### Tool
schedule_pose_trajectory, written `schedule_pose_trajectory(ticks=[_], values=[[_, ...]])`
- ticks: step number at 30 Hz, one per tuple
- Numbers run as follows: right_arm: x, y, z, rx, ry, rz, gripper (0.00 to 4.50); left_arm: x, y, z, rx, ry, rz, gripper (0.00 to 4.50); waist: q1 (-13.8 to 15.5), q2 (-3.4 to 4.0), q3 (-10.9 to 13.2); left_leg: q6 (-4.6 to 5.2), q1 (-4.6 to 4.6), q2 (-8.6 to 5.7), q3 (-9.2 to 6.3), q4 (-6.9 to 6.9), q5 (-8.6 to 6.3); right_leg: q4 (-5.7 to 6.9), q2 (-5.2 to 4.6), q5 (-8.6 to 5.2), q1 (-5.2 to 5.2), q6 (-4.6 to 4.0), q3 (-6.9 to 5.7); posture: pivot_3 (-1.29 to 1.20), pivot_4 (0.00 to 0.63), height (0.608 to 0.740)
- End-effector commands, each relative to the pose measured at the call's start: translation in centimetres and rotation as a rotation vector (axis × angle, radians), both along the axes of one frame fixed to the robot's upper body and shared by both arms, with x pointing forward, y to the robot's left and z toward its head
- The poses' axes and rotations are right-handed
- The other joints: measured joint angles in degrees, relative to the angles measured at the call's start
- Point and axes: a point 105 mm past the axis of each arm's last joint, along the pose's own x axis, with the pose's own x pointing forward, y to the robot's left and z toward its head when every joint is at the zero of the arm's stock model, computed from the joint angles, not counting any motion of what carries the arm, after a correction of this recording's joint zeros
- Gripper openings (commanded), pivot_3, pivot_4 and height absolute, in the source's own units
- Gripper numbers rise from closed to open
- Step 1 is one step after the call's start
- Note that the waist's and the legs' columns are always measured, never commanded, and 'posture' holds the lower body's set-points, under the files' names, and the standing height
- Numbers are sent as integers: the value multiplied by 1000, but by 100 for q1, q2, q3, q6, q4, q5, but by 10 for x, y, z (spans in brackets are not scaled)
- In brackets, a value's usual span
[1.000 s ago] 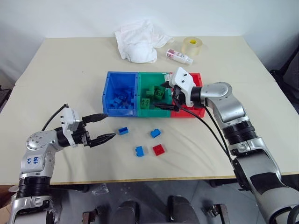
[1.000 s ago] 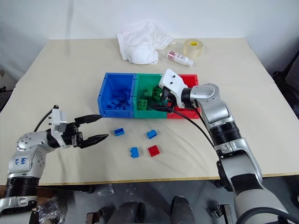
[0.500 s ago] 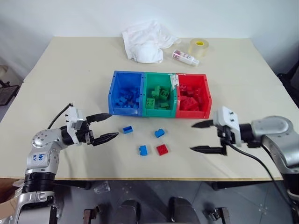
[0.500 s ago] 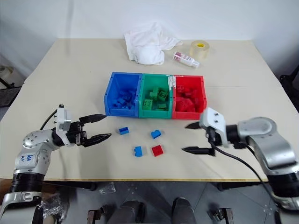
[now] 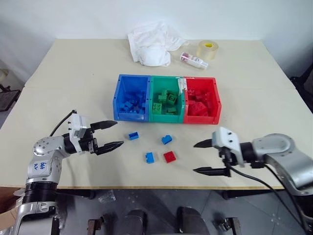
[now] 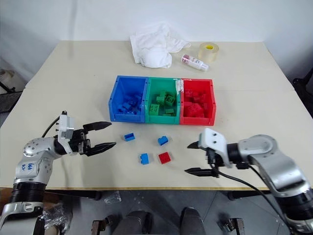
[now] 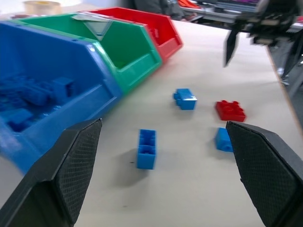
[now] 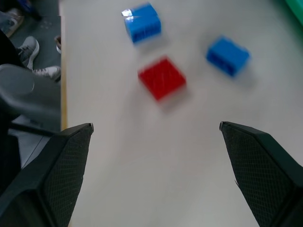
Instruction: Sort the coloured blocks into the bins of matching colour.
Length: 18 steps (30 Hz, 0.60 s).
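Black fingers of the left gripper (image 5: 111, 134) stand spread and empty at nine o'clock of the table (image 5: 73, 73). Three blue blocks (image 5: 133, 135) and one red block (image 5: 169, 156) lie loose at centre, bins (image 5: 166, 99) at twelve (the left wrist view shows bricks piled inside the blue one). Right gripper (image 5: 204, 157), four o'clock, is spread wide, empty.

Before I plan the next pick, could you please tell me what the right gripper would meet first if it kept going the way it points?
Most likely the small red studded plastic brick: the right gripper, jaws open, points across the table at it. Its height above the tabletop is unclear.
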Motion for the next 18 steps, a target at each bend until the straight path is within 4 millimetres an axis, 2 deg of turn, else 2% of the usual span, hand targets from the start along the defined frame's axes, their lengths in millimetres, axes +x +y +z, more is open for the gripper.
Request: schedule_pose_trajectory(ticks=[1, 5, 8, 11, 18], values=[[15, 28, -10, -9, -39, 50, 4473, -8, 2, 14, -20, -55, -27, 4500, -9, 0, 0, -1, 0, 0, 0, 0, 1, 2, 0, 0, -1, 0, 0, 0, 150, 740], [26, 59, -18, 1, -45, 114, 4473, -13, 3, 14, -16, -58, -17, 4500, 9, 0, 0, -1, -2, -6, -7, -1, 1, 8, -2, 0, -4, 0, -1, 0, 150, 740], [28, 65, -26, -35, -53, 160, 4473, -15, 4, 15, -20, -63, -5, 4500, 23, 0, 0, 0, -3, -13, -23, 0, 0, 10, -3, 0, 1, 0, -5, 0, 150, 740], [29, 66, -29, -48, -60, 183, 3923, -17, 4, 15, -20, -63, 4, 4500, 4, 0, 0, 0, -2, -15, -24, 1, 0, 10, -3, 0, 2, 0, -5, 0, 150, 740], [28, 58, -27, -20, -64, 192, 1583, -18, 6, 15, -25, -65, 28, 4500, -21, 0, 0, -1, -1, -9, -24, 0, 1, 11, 0, 0, 1, 0, -9, 0, 150, 740]])
